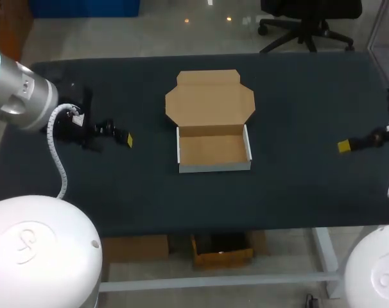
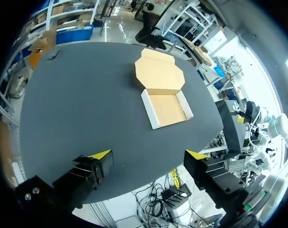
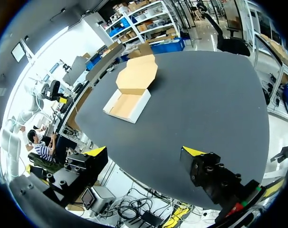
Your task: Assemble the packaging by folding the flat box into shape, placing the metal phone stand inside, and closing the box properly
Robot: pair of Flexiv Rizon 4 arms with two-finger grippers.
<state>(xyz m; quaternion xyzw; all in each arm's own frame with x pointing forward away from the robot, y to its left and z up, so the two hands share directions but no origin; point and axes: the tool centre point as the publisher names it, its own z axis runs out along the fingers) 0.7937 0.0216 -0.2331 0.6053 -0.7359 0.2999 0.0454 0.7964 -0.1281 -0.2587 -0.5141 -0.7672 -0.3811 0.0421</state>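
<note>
Looking down in the head view, the box [image 1: 214, 151] sits mid-worktop [image 1: 297, 192], tray formed, lid flat toward the far edge; light, stiff cardboard, probably best taken by the lid's far flap. No print shows. Left wrist view: left gripper [image 2: 148, 154] spread, empty. Right wrist view: right gripper [image 3: 144, 151] likewise spread, holding nothing

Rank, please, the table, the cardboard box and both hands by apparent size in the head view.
1. table
2. cardboard box
3. left hand and right hand: both small and alike, right one partly cut off, so unranked.
</note>
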